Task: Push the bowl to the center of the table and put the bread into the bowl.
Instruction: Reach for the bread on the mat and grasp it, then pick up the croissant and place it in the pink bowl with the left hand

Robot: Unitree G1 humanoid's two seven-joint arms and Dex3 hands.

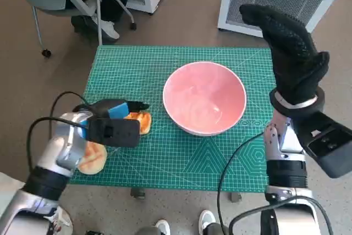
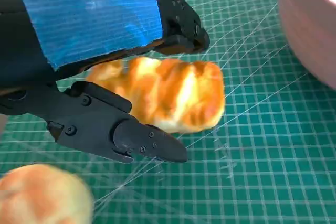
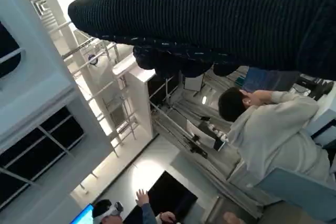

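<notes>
Head view, left to right: a round bun [image 1: 92, 159] sits near the table's near-left corner, partly under the left forearm. Just beside it, the left hand [image 1: 113, 122] sits low over the bread [image 1: 141, 121], an elongated golden roll on the green cutting mat [image 1: 132, 75]. Left wrist view is clearer: black fingers [image 2: 131, 137] run along one long side of the bread [image 2: 168, 95], another finger on the opposite side under the taped back, so the roll is bracketed. Looks like contact on both sides, but whether it is a firm pinch or just a loose cage can't be told; the roll appears to rest on the mat, though that view is close and slightly blurred.

The pink bowl [image 1: 204, 98] sits roughly mid-table, close to the bread's right, apart from it. The push step looks done by position.

Far right, the right hand [image 1: 291, 56] is raised well above the table edge, gloved fingers extended and roughly together, holding nothing. Right wrist view shows only the glove, room and people.

Handling estimate: bread is light, soft, compressible and a bit glossy. Grip across the short axis near mid-length, gently; a hard squeeze dents it, and an end grip lets it droop or pivot. Bowl looks rigid and smooth, with a wide mouth, so the drop target is easy.
</notes>
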